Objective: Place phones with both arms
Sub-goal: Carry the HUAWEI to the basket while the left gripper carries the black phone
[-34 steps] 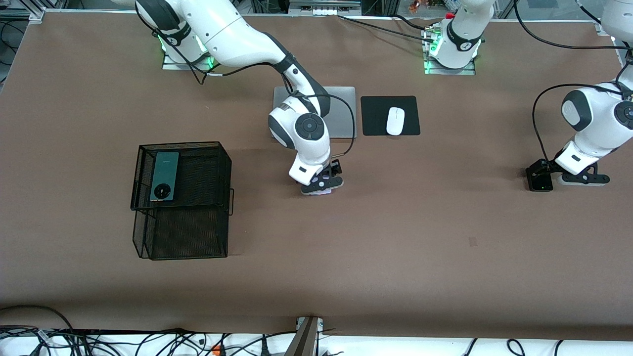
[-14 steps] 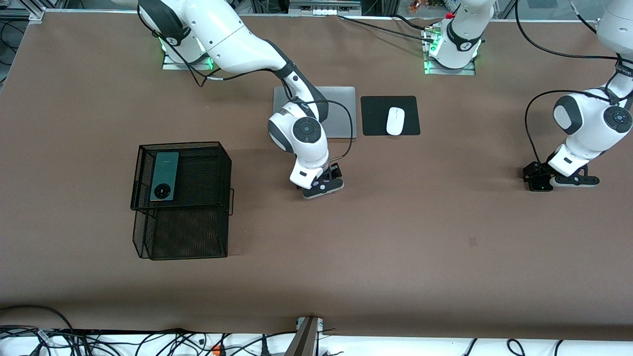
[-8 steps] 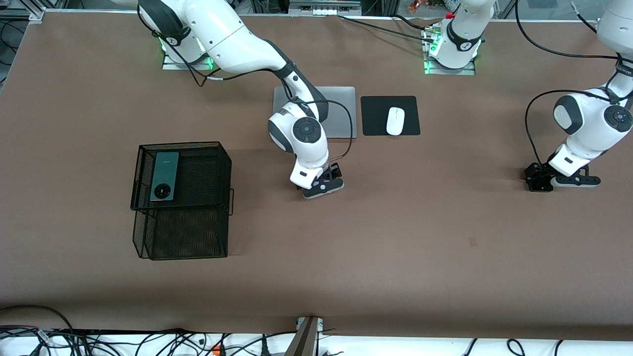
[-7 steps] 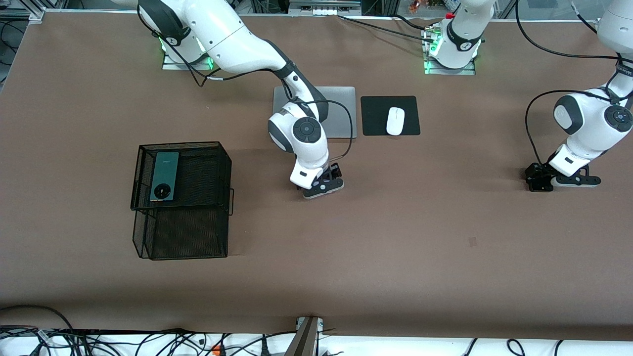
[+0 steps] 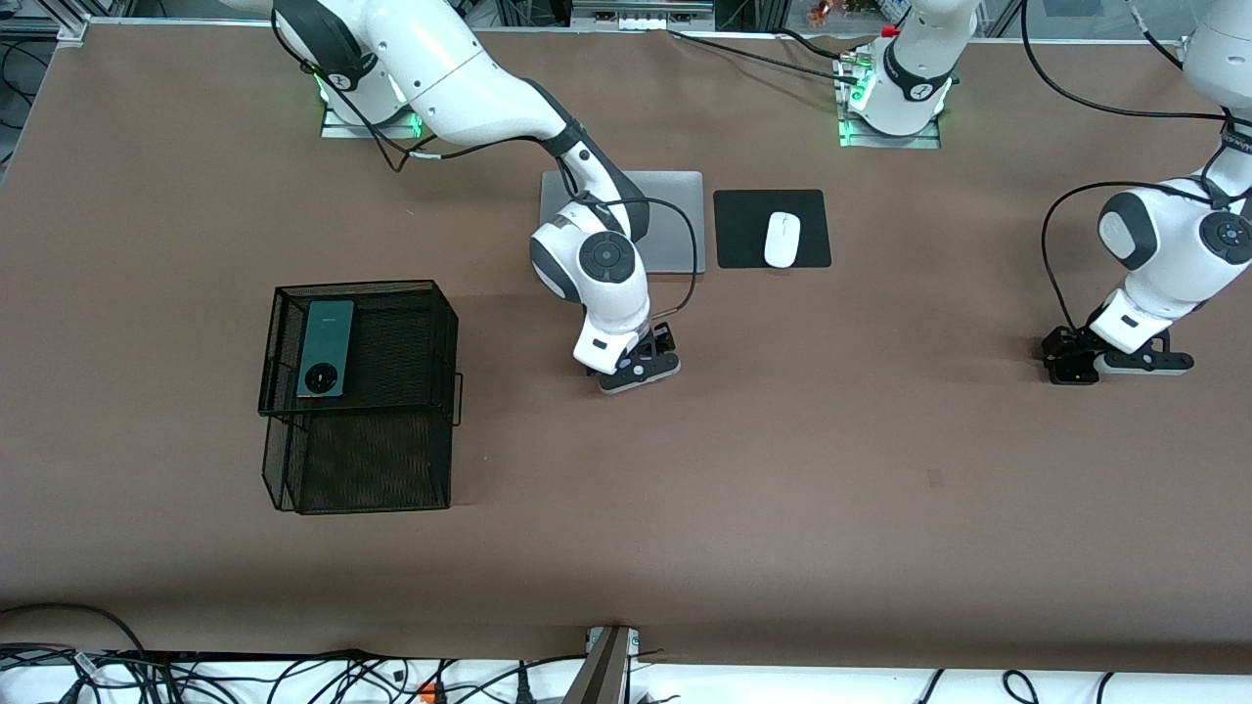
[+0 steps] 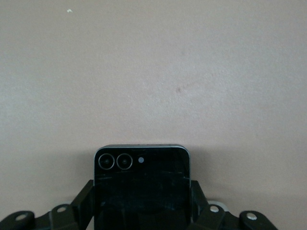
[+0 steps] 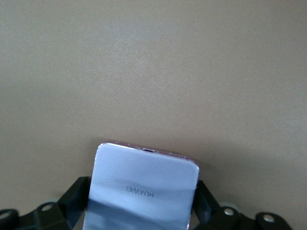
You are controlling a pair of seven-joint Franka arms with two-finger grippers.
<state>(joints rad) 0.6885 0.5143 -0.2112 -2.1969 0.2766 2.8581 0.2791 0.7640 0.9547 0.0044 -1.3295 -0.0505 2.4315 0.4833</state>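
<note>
The long dark green phone (image 5: 326,348) lies on top of the black mesh basket (image 5: 445,332). My right gripper (image 5: 638,372) is low over the middle of the table, nearer the front camera than the laptop. In the right wrist view its fingers (image 7: 72,201) are closing around the pale lilac-white phone (image 7: 144,187). My left gripper (image 5: 1140,364) is low over the table at the left arm's end. In the left wrist view its fingers (image 6: 86,203) clamp the small black phone (image 6: 142,179). Both small phones are hidden under the grippers in the front view.
A silver laptop (image 5: 680,225) lies closed near the arm bases, partly covered by the right arm. Beside it a white mouse (image 5: 782,239) sits on a black pad (image 5: 743,230). Bare brown table (image 5: 782,469) spreads between the grippers and the front edge.
The lilac phone's edge showed under my right gripper at first and is now covered. My left gripper has come down slightly toward the table.
</note>
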